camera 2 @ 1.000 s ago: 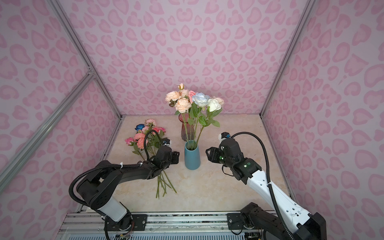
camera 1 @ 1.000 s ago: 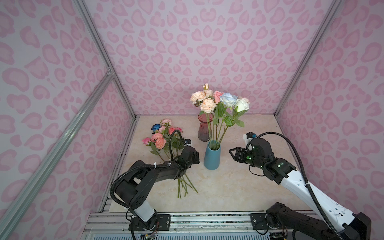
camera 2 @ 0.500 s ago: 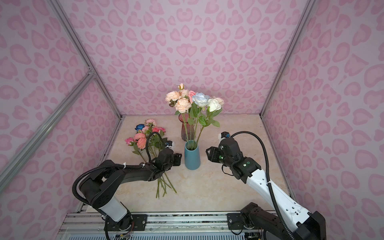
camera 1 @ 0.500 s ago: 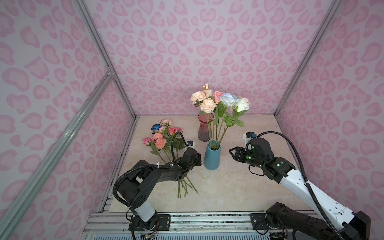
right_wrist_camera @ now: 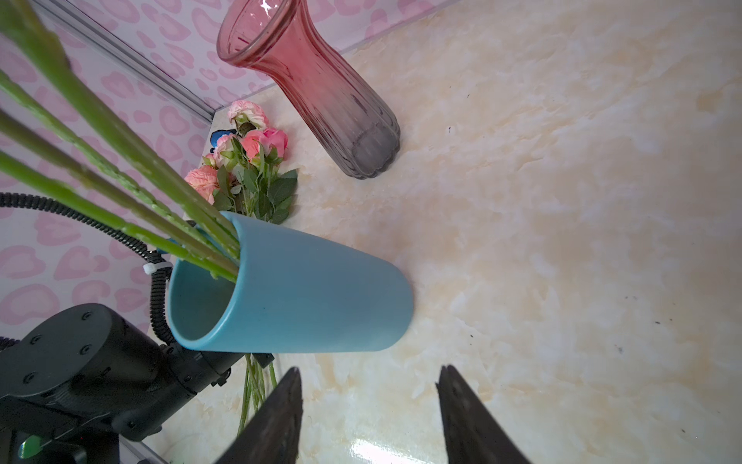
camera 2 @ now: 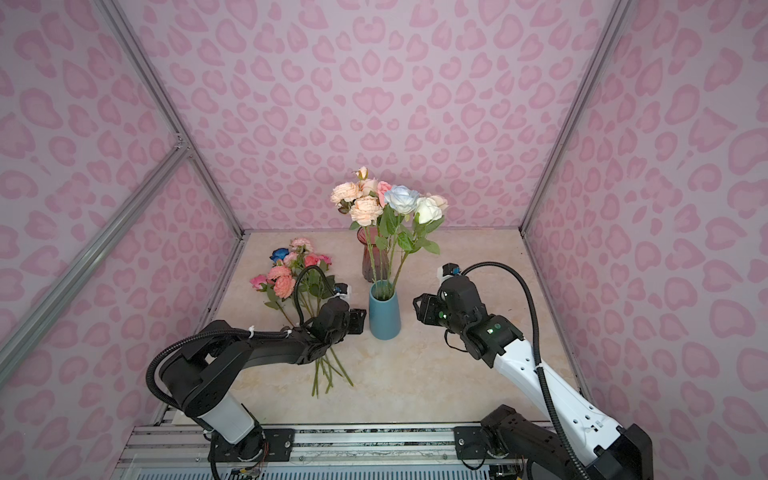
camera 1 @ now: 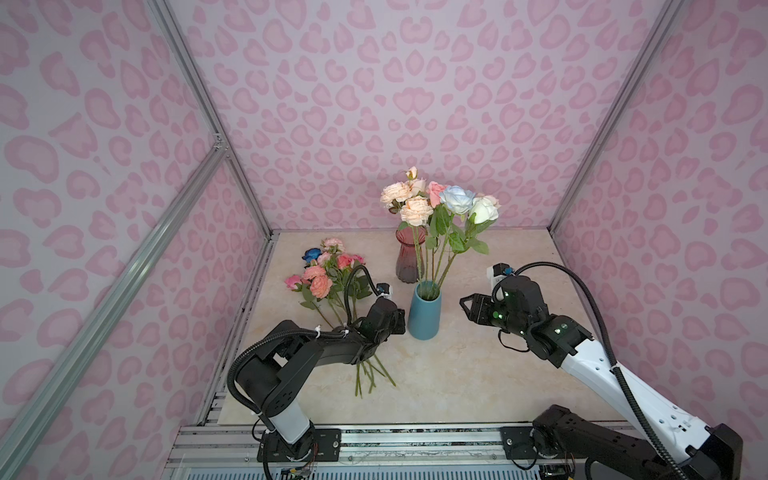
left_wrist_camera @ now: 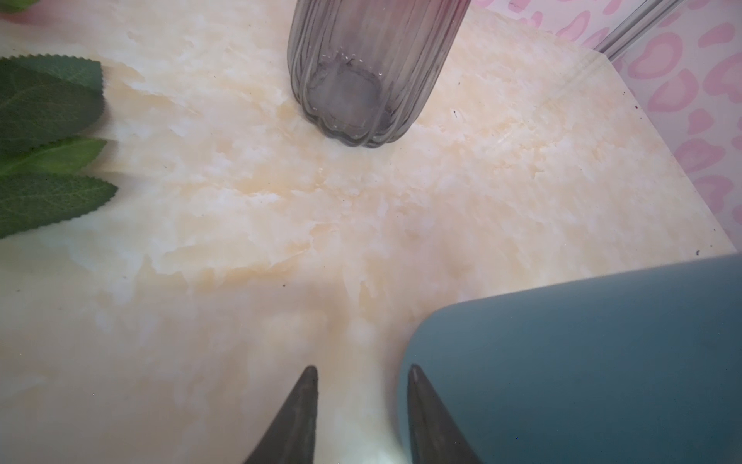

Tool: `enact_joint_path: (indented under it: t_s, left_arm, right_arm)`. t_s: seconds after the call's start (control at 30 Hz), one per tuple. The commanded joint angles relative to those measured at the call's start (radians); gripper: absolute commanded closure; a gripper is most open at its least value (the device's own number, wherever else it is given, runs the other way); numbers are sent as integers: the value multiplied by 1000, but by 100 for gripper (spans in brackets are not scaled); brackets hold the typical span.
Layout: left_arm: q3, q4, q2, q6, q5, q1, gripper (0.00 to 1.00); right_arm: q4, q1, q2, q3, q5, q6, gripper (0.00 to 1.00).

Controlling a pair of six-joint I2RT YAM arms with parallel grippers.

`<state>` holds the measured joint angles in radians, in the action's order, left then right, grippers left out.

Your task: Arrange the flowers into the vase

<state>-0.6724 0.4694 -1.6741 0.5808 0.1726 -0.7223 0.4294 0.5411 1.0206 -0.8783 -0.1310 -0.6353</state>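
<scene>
A blue vase (camera 1: 424,311) (camera 2: 384,313) stands mid-table and holds several flowers (camera 1: 436,203) (camera 2: 390,203) with peach, pink, pale blue and white blooms. More flowers (camera 1: 328,274) (camera 2: 291,276) lie in a bundle on the table to its left, among them one deep blue bloom. My left gripper (camera 1: 401,322) (left_wrist_camera: 363,369) sits low over the bundle's stems, just left of the blue vase (left_wrist_camera: 582,361); it is open and empty, one finger close beside the vase wall. My right gripper (camera 1: 466,306) (right_wrist_camera: 369,371) hovers right of the blue vase (right_wrist_camera: 301,289), open and empty.
An empty red glass vase (camera 1: 407,259) (right_wrist_camera: 325,92) stands just behind the blue one. Pink patterned walls with metal frame posts (camera 1: 245,187) close in the table on three sides. Bare marble tabletop (camera 1: 478,374) lies in front and to the right.
My left gripper has shifted slightly right and nearer, toward the blue vase. The right arm, the vases and the flowers have not moved.
</scene>
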Motion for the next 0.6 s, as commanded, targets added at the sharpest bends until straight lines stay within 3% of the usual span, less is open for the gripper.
enact_joint_path:
  t_s: [0.0, 0.57]
  left_arm:
    - [1, 38, -8, -7, 7, -3, 61]
    - [2, 62, -24, -2, -8, -25, 63]
  right_arm:
    - [10, -1, -4, -2, 14, 9, 44]
    - [39, -1, -16, -32, 21, 20, 44]
